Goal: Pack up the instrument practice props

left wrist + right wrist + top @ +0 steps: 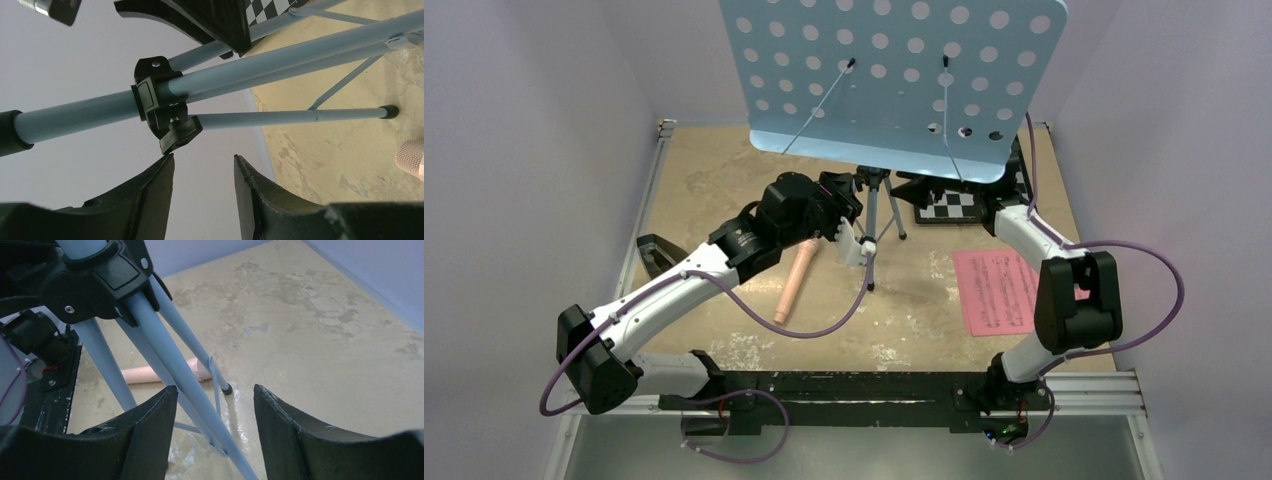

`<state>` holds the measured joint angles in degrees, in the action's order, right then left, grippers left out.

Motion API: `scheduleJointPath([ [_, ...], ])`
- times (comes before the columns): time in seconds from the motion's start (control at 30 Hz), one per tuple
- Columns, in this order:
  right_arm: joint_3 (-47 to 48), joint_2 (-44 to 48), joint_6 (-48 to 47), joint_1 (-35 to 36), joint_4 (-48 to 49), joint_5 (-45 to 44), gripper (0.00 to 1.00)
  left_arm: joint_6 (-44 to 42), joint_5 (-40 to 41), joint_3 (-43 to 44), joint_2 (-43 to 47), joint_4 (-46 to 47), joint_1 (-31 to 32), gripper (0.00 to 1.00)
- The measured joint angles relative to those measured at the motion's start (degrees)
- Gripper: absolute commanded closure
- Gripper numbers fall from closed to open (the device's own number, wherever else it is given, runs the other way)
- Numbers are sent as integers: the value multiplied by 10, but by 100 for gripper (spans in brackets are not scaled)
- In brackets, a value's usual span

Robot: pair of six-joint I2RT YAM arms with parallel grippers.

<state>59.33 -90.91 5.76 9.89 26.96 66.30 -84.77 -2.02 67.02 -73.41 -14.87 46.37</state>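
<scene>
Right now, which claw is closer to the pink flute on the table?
Left. The left gripper is up above the table on the flute's side, by the stand; the right gripper is on the other side of the stand, near the checkered board.

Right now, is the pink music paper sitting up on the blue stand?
No, the pink sheet music lies flat on the table, off to the right of the music stand.
</scene>
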Motion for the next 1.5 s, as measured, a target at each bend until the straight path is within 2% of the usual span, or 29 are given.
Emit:
scheduleJointPath([
  [0.3, 2, -10, -30, 32, -24, 42, 71, 1, 4, 3, -6, 6, -1, 49],
  [0.47, 12, -10, -73, 35, -49, 45, 90, 1, 15, 3, -6, 20, -3, 50],
  [0.7, 37, -13, -116, 40, -111, 35, 100, -14, 4, 2, -6, 75, -3, 51],
  [0.87, 45, -13, -147, 41, -140, 36, 100, -24, -8, 2, -6, 73, -7, 55],
  [1.27, 64, -12, -220, 45, -208, 41, 100, -66, -17, -14, -10, 70, -10, 55],
  [1.5, 68, -11, -239, 45, -224, 42, 100, -73, -16, -17, -12, 75, -10, 59],
])
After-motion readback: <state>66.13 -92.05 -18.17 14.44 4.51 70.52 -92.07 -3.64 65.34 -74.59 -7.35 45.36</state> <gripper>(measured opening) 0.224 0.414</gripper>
